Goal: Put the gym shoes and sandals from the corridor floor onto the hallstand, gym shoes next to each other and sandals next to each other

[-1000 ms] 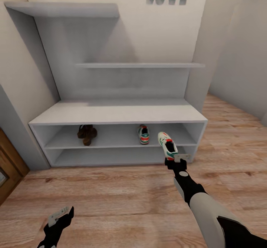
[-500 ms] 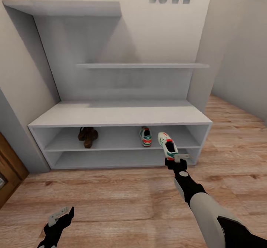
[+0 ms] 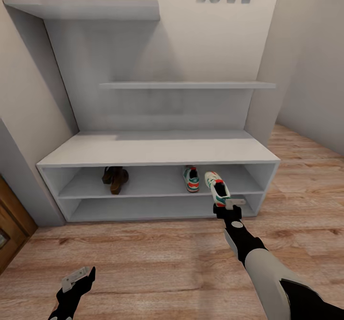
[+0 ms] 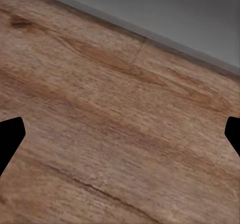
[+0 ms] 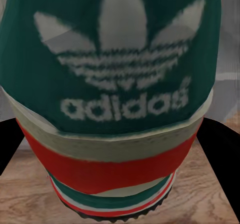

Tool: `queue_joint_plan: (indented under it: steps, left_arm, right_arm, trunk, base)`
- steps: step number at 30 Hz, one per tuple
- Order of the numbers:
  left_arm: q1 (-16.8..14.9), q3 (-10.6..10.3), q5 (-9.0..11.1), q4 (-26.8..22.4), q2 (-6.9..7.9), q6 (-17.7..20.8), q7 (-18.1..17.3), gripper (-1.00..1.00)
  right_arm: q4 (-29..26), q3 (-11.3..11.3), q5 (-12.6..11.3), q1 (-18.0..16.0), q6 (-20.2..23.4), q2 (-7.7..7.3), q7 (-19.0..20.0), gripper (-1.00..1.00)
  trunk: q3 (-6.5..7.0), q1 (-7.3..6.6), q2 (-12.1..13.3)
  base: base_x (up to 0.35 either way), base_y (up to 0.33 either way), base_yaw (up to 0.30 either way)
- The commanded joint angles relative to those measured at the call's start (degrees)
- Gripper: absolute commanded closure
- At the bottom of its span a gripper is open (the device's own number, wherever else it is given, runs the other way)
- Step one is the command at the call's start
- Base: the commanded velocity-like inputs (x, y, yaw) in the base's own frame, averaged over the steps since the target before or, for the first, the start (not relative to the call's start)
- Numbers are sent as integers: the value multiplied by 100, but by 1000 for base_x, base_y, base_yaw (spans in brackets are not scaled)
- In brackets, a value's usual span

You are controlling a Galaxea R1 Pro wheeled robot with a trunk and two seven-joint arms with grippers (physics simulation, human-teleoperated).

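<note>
The right hand [image 3: 225,208] is clamped on the heel of a sneaker [image 3: 216,187], holding it off the floor [image 3: 157,248] just in front of the rack [image 3: 157,150], toe pointing toward the upper open shelf near its right end. In the right wrist view the shoe's green heel tab [image 5: 120,58] with white logo sits between the dark fingers [image 5: 222,144]. The other sneaker [image 3: 191,179] stands on that upper shelf, just beside the held one. The sandals [image 3: 114,179] sit together farther left on the same shelf. The left hand [image 3: 76,282] hangs low over bare floor, jaws spread apart and holding nothing.
</note>
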Motion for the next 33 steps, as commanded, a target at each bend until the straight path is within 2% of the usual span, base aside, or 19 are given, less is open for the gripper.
queue_joint_plan:
  steps: [1, 5, 10, 33]
  left_arm:
    - [0, 0, 0, 0, 0, 0, -1, -100]
    - [0, 0, 0, 0, 0, 0, 1, -100]
    - [0, 0, 0, 0, 0, 0, -1, -100]
    - [0, 0, 0, 0, 0, 0, -3, -100]
  right_arm:
    - [0, -72, -14, 0, -6, -1, -103, 100]
    - [0, -288, -80, 0, -22, -2, -336, 100]
    - [1, -375, -112, 0, -31, -2, -423, 100]
    - [1, -408, -124, 0, -34, 4, -454, 100]
  trunk:
    - [0, 0, 0]
    - [0, 0, 0]
    - [0, 0, 0]
    - [0, 0, 0]
  base:
    - [8, 7, 0]
    - [4, 4, 0]
    - [1, 1, 0]
    - [64, 68, 0]
